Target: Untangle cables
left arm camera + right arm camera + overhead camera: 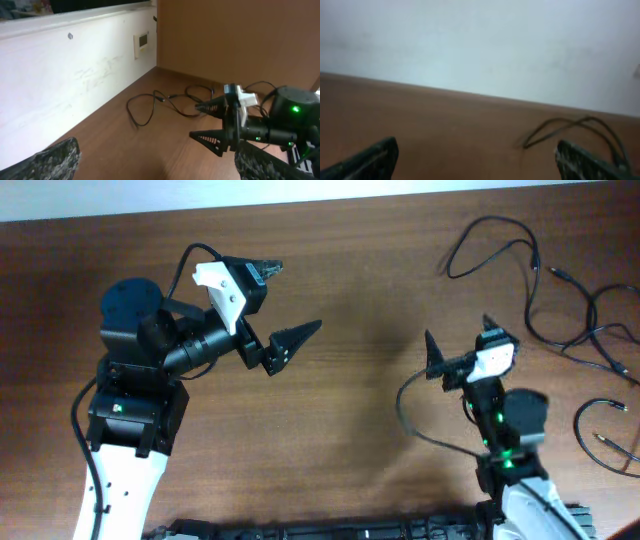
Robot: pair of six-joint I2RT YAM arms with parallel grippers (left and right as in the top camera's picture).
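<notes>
The cables lie sprawled on the wooden counter, all of them beyond the right claw on its outer side, toward the counter's far corner: one long loop runs out past the claw's tips, a messier crossing of strands sits further out from it, and a separate short piece with small plugs lies back beside that arm's body. Neither arm has hold of anything. The right claw hangs over bare wood with its two fingers spread wide, and its own camera shows only the tail of one loop just ahead of the fingers. The left claw is well away from the cables, on the other side of the right claw, also spread open and empty, raised and turned toward the tangle. These cords look thin, light and limp, so I'd expect them to drag and slide across the smooth wood rather than lift cleanly, and to flop back into curls once let go. A pinch on a straight run near a plug end seems the safest hold, since pulling from the crossed middle could tighten the snarl. The little connectors look delicate enough to snag on other strands.
</notes>
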